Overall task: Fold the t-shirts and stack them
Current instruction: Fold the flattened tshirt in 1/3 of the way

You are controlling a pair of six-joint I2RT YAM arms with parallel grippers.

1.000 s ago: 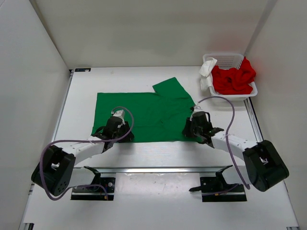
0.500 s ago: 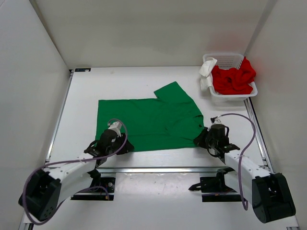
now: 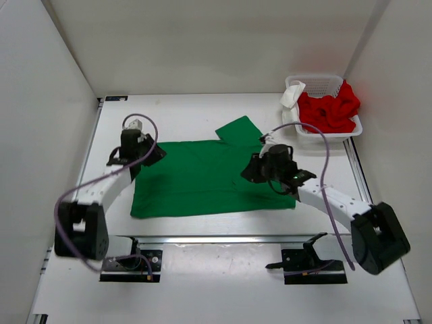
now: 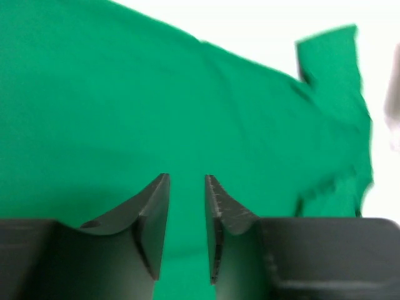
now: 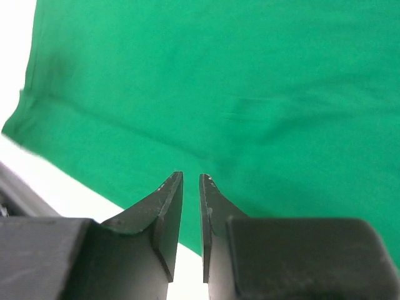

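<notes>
**Desk:** Where are you in the job?

**Me:** Early, I'd say. The green t-shirt (image 3: 202,179) lies spread flat in the middle of the frame. Its near hem is just behind the metal rail, and there's one fold in it already. I judge the flattening done and another fold next.

**Desk:** And your hands?

**Me:** My right gripper (image 5: 190,181) hangs over the shirt's right half, jaws a narrow slit apart with nothing between them. Farther back, my left gripper (image 4: 186,184) sits over the shirt's upper-left corner, also narrowly parted and empty. Through the left gap I see only green cloth, through the right one green cloth and white table.

**Desk:** So what does the next move need?

**Me:** Both have to come down on an edge and pinch the cloth. Then they carry it across together so the shirt doesn't drag or skew. The sleeve (image 3: 239,128) sticking out toward the top centre probably wants tucking in first.

**Desk:** The others?

**Me:** In the upper right, the red t-shirt (image 3: 329,111) is bunched in the basket (image 3: 324,81), and the white t-shirt (image 3: 291,98) droops over its left rim. They wait their turn.
</notes>
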